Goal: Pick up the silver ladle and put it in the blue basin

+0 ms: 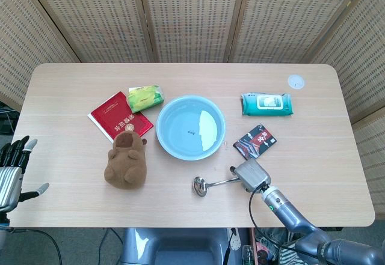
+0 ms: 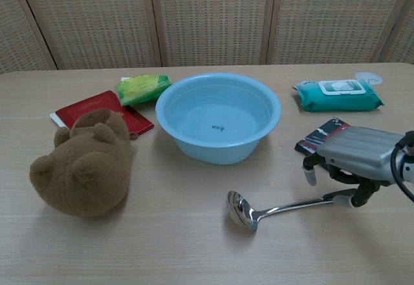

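Note:
The silver ladle [image 1: 212,184] [image 2: 278,207] lies flat on the table in front of the blue basin [image 1: 191,98] [image 2: 213,150], bowl end to the left. My right hand [image 1: 251,175] [image 2: 354,153] hovers palm down over the ladle's handle end and hides its dark tip. Its thumb is at the handle on the near side, while the fingers hang apart on the far side; no closed grip shows. The basin stands empty. My left hand [image 1: 12,172] is off the table's left edge with its fingers spread, holding nothing.
A brown plush toy [image 1: 126,160] lies left of the basin, with a red book [image 1: 117,116] and a green packet [image 1: 144,97] behind it. A dark snack packet [image 1: 255,140] and a teal wipes pack [image 1: 266,104] lie to the right. A white disc [image 1: 295,82] sits far right.

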Controlling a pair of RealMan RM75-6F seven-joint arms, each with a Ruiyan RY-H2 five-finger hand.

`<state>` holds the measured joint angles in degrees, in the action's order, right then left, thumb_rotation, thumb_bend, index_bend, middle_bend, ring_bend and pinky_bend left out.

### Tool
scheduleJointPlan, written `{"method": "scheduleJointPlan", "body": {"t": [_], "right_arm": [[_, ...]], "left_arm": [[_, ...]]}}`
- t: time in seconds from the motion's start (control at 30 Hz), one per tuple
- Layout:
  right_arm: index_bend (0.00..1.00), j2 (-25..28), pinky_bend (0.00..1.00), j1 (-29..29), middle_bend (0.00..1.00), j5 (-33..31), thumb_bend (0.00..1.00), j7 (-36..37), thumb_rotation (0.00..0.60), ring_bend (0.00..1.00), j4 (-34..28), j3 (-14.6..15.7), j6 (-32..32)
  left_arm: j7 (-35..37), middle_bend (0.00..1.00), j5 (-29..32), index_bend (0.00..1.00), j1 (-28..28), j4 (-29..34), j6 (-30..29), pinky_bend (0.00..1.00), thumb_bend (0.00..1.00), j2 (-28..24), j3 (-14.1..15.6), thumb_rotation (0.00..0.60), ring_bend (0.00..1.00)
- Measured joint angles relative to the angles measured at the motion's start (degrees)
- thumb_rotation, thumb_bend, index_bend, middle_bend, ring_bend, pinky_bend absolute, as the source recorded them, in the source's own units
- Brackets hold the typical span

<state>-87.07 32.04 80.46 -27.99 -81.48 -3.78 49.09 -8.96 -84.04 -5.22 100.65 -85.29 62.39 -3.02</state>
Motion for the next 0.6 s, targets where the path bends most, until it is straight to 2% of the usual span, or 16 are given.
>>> {"method": "scheduleJointPlan", "body": {"t": [0.23, 0.6], "right_arm": [[0.41, -3.42, 1.0, -0.02, 0.93, -0.14, 0.32, -0.62, 0.6, 0.89, 4.05, 1.07, 1.97], [0.42, -5.95, 1.0, -0.05, 0.93, -1.76, 0.32, -0.67, 0.6, 0.89, 6.39, 1.53, 2.82]], "left_arm": [[0.03, 0.0, 0.18, 0.0, -0.01, -0.02, 0.0, 0.0, 0.0, -0.03, -0.08, 0.6, 0.0], [0.01, 0.0, 0.39, 0.0, 0.02, 0.0, -0.06, 0.0, 0.0, -0.03, -0.14, 0.6, 0.0]]}}
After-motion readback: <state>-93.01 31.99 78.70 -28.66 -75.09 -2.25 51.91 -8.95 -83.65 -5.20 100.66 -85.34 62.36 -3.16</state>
